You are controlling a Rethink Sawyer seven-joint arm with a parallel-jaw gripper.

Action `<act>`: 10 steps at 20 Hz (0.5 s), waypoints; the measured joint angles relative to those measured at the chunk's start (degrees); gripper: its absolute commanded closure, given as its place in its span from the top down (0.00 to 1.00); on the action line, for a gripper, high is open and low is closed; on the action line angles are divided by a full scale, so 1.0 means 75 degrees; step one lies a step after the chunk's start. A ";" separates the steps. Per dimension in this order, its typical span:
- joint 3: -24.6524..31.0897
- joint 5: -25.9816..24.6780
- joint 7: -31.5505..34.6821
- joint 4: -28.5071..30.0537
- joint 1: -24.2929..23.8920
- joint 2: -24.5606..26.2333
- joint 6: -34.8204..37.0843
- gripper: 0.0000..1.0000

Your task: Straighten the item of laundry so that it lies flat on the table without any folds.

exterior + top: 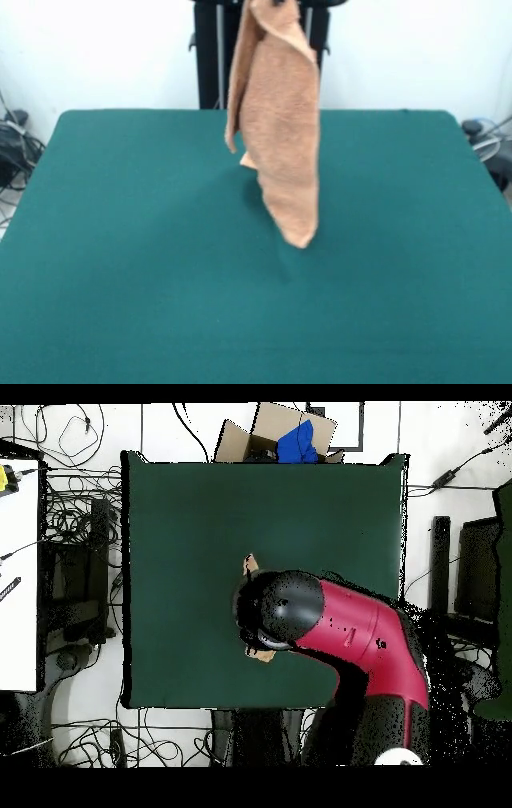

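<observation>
Tan terry towel (279, 128) hangs in air over middle of green table (120, 280), upper end running out of frame at top edge in front view. Cloth draped lengthwise, folded on itself, lowest corner pointing down, apparently clear of table. Claw is closed on towel. Overhead view: red and black arm (345, 629) covers most of towel, only small tan bits showing beside arm's black head.
</observation>
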 measured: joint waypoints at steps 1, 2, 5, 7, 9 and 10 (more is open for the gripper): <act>0.0000 -0.0053 0.0000 0.0000 -0.0020 -0.0003 0.0000 0.00; 0.0001 -0.0116 0.0000 -0.0001 -0.0039 -0.0005 0.0000 0.00; 0.0003 -0.0316 0.0000 0.0000 -0.0039 -0.0005 0.0000 0.00; 0.0003 -0.0414 0.0000 0.0000 -0.0031 -0.0005 0.0000 0.00; 0.0003 -0.0471 0.0000 -0.0001 -0.0028 -0.0005 0.0000 0.00; 0.0003 -0.0521 0.0000 -0.0006 -0.0028 -0.0005 0.0003 0.00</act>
